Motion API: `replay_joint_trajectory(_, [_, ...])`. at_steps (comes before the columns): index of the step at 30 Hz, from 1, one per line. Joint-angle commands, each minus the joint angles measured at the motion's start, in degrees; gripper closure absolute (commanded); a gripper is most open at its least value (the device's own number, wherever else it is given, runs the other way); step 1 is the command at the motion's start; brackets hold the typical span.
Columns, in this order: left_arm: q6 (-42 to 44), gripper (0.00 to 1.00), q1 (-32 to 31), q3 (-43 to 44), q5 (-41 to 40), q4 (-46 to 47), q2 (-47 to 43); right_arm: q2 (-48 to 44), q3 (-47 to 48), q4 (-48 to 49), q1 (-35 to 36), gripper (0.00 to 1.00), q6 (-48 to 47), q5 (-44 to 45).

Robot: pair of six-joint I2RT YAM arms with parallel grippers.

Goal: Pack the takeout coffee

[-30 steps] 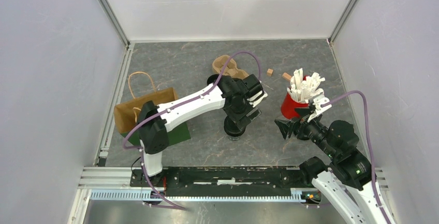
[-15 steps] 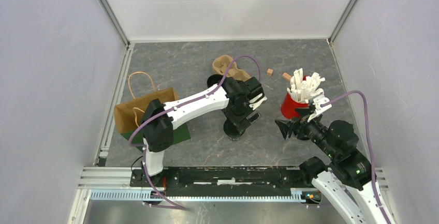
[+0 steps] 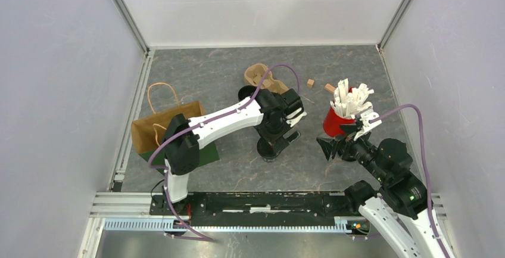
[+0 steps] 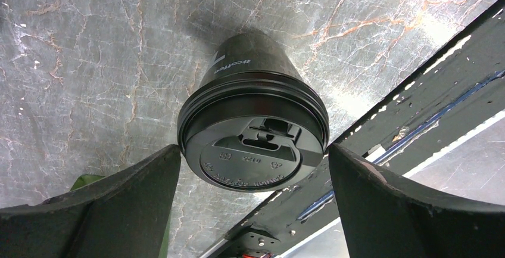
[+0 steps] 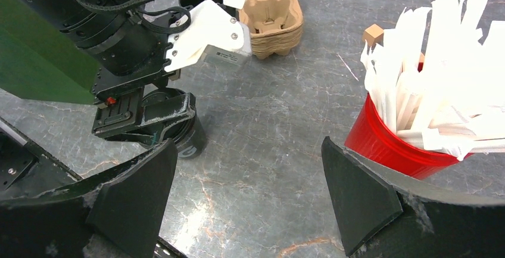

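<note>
The takeout coffee point(image 4: 253, 151), a small black cup with a round black lid, stands upright on the grey marbled table. The top view shows the coffee point(image 3: 268, 149) mid-table, mostly under the left wrist. My left gripper point(image 4: 254, 149) is right above it, open, with one dark finger point(image 4: 119, 201) on each side of the lid rim and very close to it. The right wrist view catches the cup's lower wall point(image 5: 190, 142) beneath the left gripper point(image 5: 143, 118). My right gripper point(image 5: 249, 140) point(image 3: 327, 148) hovers open and empty over bare table, right of the cup.
A brown paper bag point(image 3: 152, 130) with handles stands open at the left, its outer side green. A red cup of white sticks point(image 3: 336, 121) stands beside my right gripper. A brown pulp carrier tray point(image 3: 262, 78), an open black cup point(image 3: 245, 93) and small wooden blocks point(image 3: 310, 83) sit farther back.
The left jaws have spread a little wider around the lid. The left wrist shifted slightly; the cup stays on the table. The right arm has not moved.
</note>
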Motion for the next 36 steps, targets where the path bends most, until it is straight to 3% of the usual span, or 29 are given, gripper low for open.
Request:
replay_joint_trajectory(1, [1.5,0.00,0.2,2.6,-0.2,0.1,-2.0,-0.9,0.9,1.1,0.2,0.02,1.2,-0.7])
replay_joint_trajectory(7, [-2.2,0.00,1.8,2.3,-1.6,7.0,-9.3,-2.0,-3.5,4.6,0.2,0.02,7.2,-6.2])
replay_joint_trajectory(14, [-6.6,0.02,8.7,-2.9,-1.4,12.9,-16.3,-1.1,-10.1,11.1,0.2,0.06,13.0,-11.1])
replay_joint_trajectory(17, [-8.6,0.16,12.3,-9.3,0.3,17.2,-20.0,1.8,-12.2,14.8,0.2,0.16,14.5,-13.6])
replay_joint_trajectory(20, [-11.4,0.30,17.6,-17.2,8.0,22.9,-24.3,5.1,-14.3,19.2,0.2,0.31,17.3,-15.3])
replay_joint_trajectory(22, [-11.7,0.31,19.3,-21.9,12.1,27.0,-27.4,7.6,-15.7,22.4,0.2,0.31,18.8,-16.6])
replay_joint_trajectory(26, [-9.9,0.27,19.3,-27.9,11.4,28.9,-30.8,12.7,-17.5,27.8,0.3,0.23,20.5,-16.7])
replay_joint_trajectory(36, [-8.9,0.30,19.1,-35.9,16.4,32.9,-28.8,26.9,-14.5,31.8,2.8,0.26,17.6,-18.0])
